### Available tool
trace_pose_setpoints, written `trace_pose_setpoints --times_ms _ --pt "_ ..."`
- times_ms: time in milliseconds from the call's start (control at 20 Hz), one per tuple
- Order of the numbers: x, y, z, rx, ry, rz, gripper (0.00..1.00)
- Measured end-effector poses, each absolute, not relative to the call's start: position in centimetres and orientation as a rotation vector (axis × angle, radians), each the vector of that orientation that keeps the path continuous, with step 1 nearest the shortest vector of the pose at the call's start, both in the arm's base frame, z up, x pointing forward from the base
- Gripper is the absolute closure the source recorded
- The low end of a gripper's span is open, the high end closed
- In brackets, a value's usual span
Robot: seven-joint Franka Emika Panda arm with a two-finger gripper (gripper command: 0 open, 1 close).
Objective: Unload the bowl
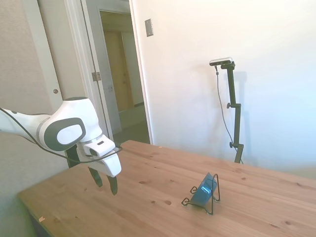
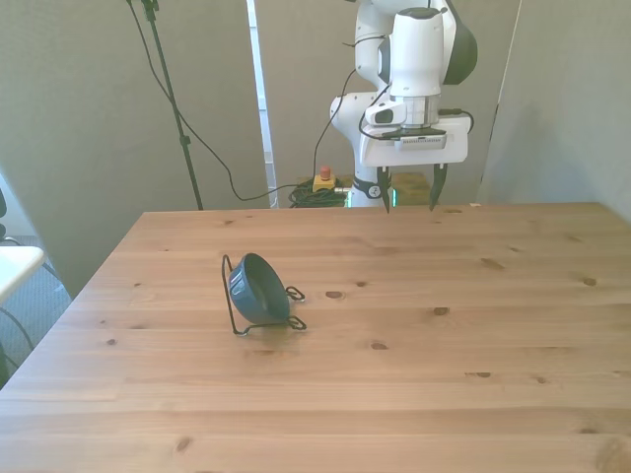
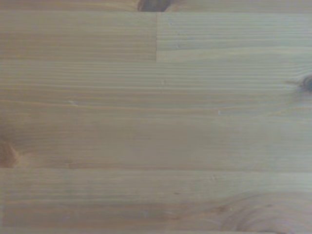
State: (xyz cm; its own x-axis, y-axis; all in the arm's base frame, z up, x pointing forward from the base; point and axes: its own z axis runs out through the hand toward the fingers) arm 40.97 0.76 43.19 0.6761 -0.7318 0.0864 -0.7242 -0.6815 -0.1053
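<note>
Teal-blue bowl (image 2: pixel 258 289), black wire rack (image 2: pixel 237 301), knotty pine table (image 2: pixel 444 374).

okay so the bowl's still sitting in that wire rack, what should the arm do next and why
Probably carry the gripper across toward the bowl. The gripper hangs open and empty above the table's far edge, well apart from the bowl, which stands on edge in the wire rack. The wrist view shows only bare wood, so no grasp is possible yet.

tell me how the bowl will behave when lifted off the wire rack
The bowl looks glossy, so probably slippery and hard. It leans on edge in the thin rack, so it may roll or drag the light rack along.
</note>
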Motion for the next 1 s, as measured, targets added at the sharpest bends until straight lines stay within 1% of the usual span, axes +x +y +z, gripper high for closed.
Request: trace_pose_setpoints --times_ms 100,250,400,700,800,900,1000 --pt "41.0 0.4 43.1 -2.807 1.220 -0.183 0.00" --pt "42.4 -1.7 43.4 -2.755 1.285 -0.292 0.00" --pt "44.6 -5.7 44.2 -2.690 1.414 -0.376 0.00" --pt "49.0 -13.9 46.7 -2.601 1.680 -0.521 0.00" --pt "50.2 -16.0 46.9 -2.583 1.745 -0.548 0.00" --pt "51.9 -16.8 46.4 -2.578 1.791 -0.546 0.00" --pt "52.1 -17.1 46.7 -2.578 1.825 -0.579 0.00"
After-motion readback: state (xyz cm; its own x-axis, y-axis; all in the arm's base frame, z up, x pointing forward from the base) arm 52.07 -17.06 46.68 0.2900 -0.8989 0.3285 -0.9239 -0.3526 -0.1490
